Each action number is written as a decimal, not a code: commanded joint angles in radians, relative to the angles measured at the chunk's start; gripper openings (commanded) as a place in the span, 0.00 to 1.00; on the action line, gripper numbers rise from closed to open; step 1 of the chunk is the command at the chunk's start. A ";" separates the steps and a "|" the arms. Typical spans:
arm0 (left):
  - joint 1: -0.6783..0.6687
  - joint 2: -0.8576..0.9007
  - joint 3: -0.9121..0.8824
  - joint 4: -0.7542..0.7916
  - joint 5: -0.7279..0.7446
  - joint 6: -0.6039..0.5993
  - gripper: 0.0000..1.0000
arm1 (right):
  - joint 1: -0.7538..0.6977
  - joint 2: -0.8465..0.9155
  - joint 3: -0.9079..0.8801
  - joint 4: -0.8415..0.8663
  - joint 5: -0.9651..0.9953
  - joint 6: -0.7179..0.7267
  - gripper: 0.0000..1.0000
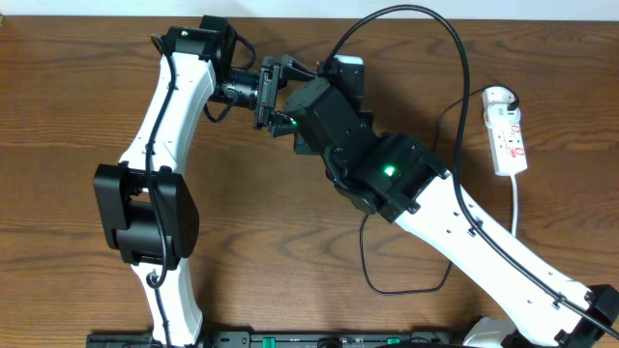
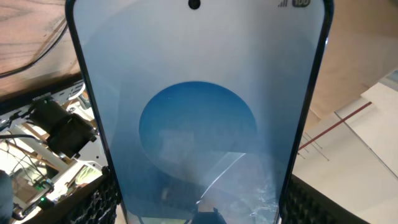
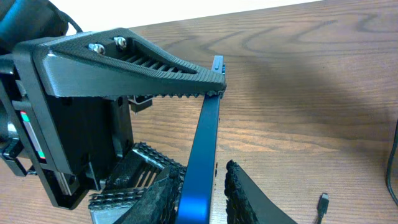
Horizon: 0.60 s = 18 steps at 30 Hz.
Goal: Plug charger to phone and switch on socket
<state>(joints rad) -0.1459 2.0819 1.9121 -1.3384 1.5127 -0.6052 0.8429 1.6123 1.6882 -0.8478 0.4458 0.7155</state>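
The phone (image 2: 199, 112) fills the left wrist view, its blue-and-white screen facing the camera. My left gripper (image 2: 199, 205) is shut on its long edges. In the right wrist view the phone (image 3: 205, 143) stands edge-on, a thin blue strip. My right gripper (image 3: 214, 193) is open around it, the left finger close and a gap at the right finger. From overhead both grippers meet at top centre, left (image 1: 269, 92) and right (image 1: 287, 121), and hide the phone. The charger cable (image 1: 455, 58) loops over the table; its connector tip (image 3: 322, 202) lies loose. The socket (image 1: 506, 130) lies at the right with a black plug (image 1: 510, 97) in it.
The white socket cord (image 1: 515, 208) runs down from the strip toward the right arm. A loop of black cable (image 1: 372, 275) lies on the wood in front of the right arm. The table's far edge is close behind the grippers.
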 commanded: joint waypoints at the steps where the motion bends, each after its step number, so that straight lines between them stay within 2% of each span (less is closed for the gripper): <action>1: 0.002 -0.031 0.006 -0.003 0.039 0.009 0.73 | 0.000 0.006 0.023 0.003 0.019 -0.001 0.23; 3: 0.002 -0.031 0.006 -0.003 0.039 0.009 0.73 | 0.000 0.006 0.023 0.003 0.019 -0.001 0.16; 11: 0.002 -0.031 0.006 -0.003 0.040 0.009 0.73 | 0.000 0.006 0.023 0.003 0.019 0.013 0.03; 18: 0.002 -0.031 0.006 -0.003 0.039 0.009 0.74 | 0.000 0.006 0.023 0.003 0.021 0.050 0.02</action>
<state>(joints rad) -0.1429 2.0819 1.9121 -1.3380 1.5139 -0.6056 0.8421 1.6131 1.6882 -0.8513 0.4614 0.7273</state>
